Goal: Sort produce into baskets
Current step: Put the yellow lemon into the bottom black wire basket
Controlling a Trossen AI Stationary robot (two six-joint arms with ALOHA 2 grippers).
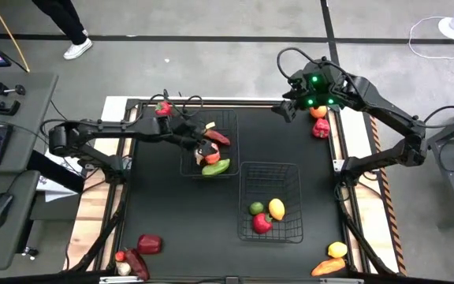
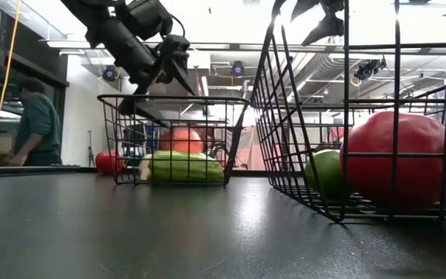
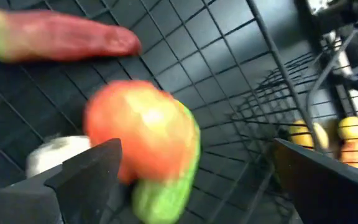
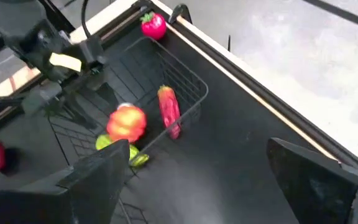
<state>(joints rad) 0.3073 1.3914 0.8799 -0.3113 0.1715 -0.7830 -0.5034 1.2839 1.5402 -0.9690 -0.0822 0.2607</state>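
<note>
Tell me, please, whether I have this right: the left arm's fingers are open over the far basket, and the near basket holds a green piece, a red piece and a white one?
Not quite. In the high view the near basket holds a green piece, a red piece and a yellow one, not a white one. The rest stands: the left gripper is open over the far basket.

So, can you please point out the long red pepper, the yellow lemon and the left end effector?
Long red plastic pepper (image 4: 169,112), right wrist view, middle of its body.
Round yellow toy lemon (image 1: 277,209), high view, its centre.
Left end effector (image 1: 199,147), high view, midway between its fingertips, over the black wire basket (image 1: 231,118).
</note>
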